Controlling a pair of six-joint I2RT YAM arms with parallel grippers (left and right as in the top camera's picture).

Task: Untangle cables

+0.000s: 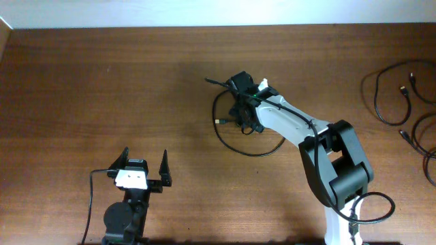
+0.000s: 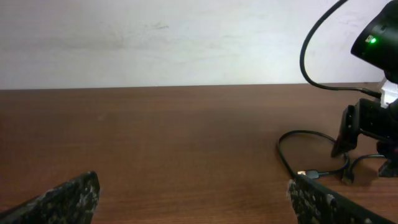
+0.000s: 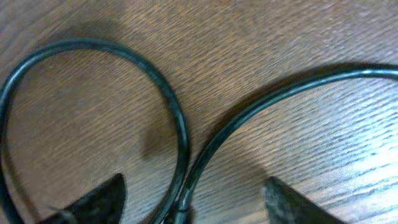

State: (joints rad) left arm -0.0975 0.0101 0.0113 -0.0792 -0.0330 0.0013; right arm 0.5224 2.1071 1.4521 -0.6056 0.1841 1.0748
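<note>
A tangle of thin black cables [image 1: 240,139] lies at the table's middle, one loop sweeping out to the right. My right gripper [image 1: 244,116] points down over the knot. In the right wrist view two cable strands [image 3: 184,140] run side by side between its fingertips [image 3: 102,200]; the right gripper [image 3: 194,202] is open around them, with neither pad touching. My left gripper [image 1: 144,167] stands wide open near the front left, and the left gripper [image 2: 193,202] has only bare wood between its fingers. Beyond its right finger lies a metal-tipped plug [image 2: 308,175].
More loose black cables [image 1: 395,95] lie at the far right edge, with another loop [image 1: 424,139] below them. The right arm [image 1: 337,163] reaches diagonally from the front right. A pale wall [image 2: 155,37] borders the table's far edge.
</note>
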